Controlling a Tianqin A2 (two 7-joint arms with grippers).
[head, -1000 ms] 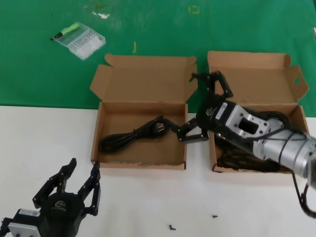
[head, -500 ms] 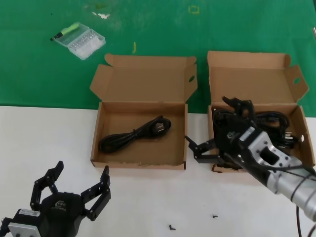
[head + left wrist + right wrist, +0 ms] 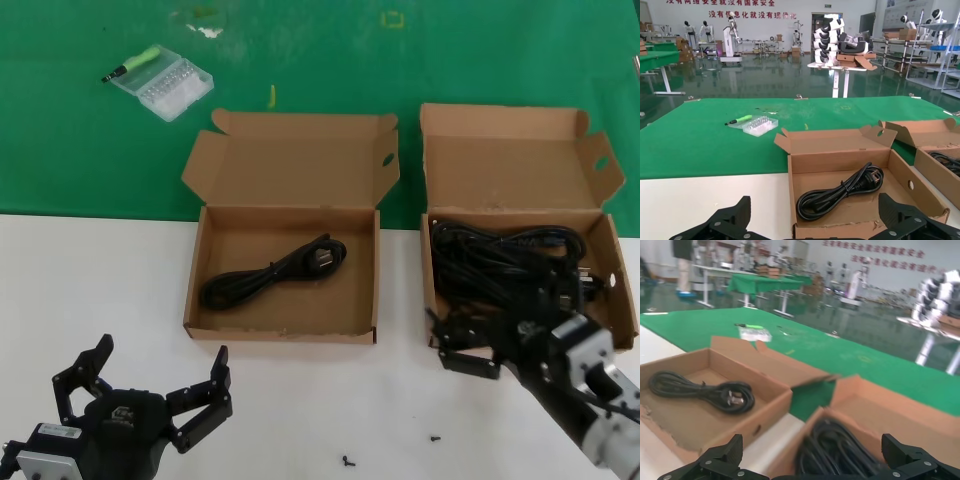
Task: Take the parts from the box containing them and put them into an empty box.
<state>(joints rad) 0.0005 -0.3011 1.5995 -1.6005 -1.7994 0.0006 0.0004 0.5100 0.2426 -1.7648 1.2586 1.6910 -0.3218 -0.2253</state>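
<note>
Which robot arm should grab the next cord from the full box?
Probably the right one. Its open claw sits at the near edge of the box of cords, by the pile of cords. The left claw, also open, waits far off, over the white table.

1. A wide brown cardboard carton is sitting at frame centre, with one looped black power cord lying inside it.
2. A similar brown cardboard carton is standing just right of it, holding a heap of black power cords.
3. A small clear plastic case is lying at the upper left, well apart.
4. Two tiny black screws are lying near the bottom centre.
</note>
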